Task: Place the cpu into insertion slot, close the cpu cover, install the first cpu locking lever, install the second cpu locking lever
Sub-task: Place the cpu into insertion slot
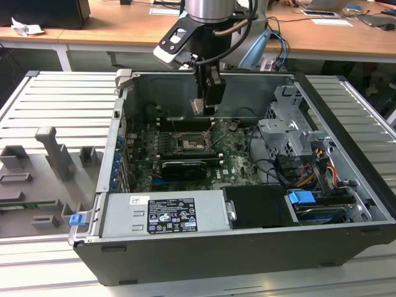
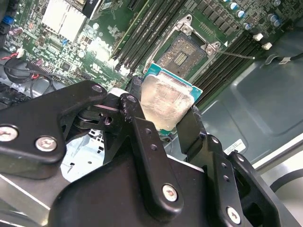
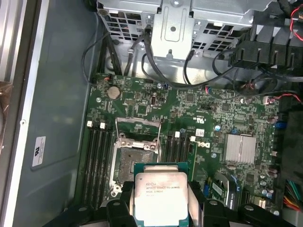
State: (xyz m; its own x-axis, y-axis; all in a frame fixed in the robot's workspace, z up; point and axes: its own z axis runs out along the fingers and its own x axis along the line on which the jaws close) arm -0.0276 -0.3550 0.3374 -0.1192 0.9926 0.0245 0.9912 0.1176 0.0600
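Observation:
My gripper (image 1: 205,106) hangs inside the open computer case (image 1: 346,185), above the motherboard. It is shut on the cpu (image 2: 165,101), a flat square chip with a dull silver top on a green edge, held between the two black fingers (image 2: 188,126). In the first wrist view the cpu (image 3: 161,196) sits just short of the open insertion slot (image 3: 134,164), whose contact field is bare. The same insertion slot (image 2: 181,56) lies beyond the chip in the second wrist view. The silver cpu cover (image 3: 137,144) stands raised at the slot's far edge, and thin wire levers (image 3: 161,128) stick up beside it.
Memory slots (image 3: 97,161) flank the socket on both sides. A long black card (image 1: 184,167) lies across the board nearer the power supply (image 1: 161,213). A metal drive cage (image 1: 291,136) with cables is on the exterior view's right. Grey fixtures (image 1: 43,179) sit outside the case.

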